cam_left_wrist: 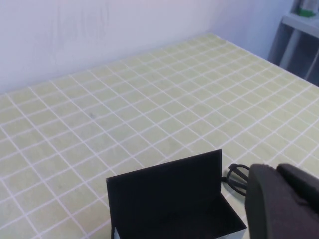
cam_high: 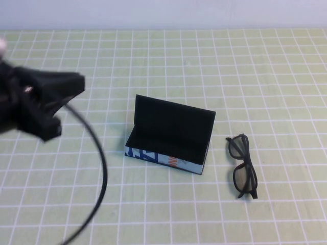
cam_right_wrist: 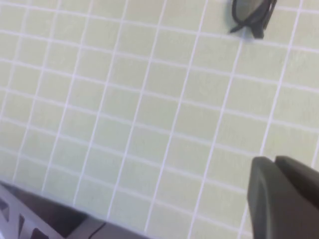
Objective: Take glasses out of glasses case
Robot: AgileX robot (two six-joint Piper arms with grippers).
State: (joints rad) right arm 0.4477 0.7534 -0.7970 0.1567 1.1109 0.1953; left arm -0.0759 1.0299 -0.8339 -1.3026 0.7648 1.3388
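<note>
The glasses case (cam_high: 168, 133) stands open in the middle of the table, its black lid upright, its black lining empty, its light blue printed side facing me. The black glasses (cam_high: 243, 166) lie folded on the mat just right of the case, apart from it. My left gripper (cam_high: 71, 88) hangs raised at the left, well away from the case, shut and empty. In the left wrist view the case lid (cam_left_wrist: 164, 194) and the glasses (cam_left_wrist: 236, 177) show low in the picture. My right gripper (cam_right_wrist: 273, 162) is shut and empty above bare mat, with the glasses (cam_right_wrist: 251, 14) far off.
A black cable (cam_high: 102, 176) curves down from the left arm over the front left of the green grid mat (cam_high: 204, 61). A grey frame (cam_right_wrist: 30, 219) lies past the mat's edge. A shelf (cam_left_wrist: 304, 22) stands beyond the table.
</note>
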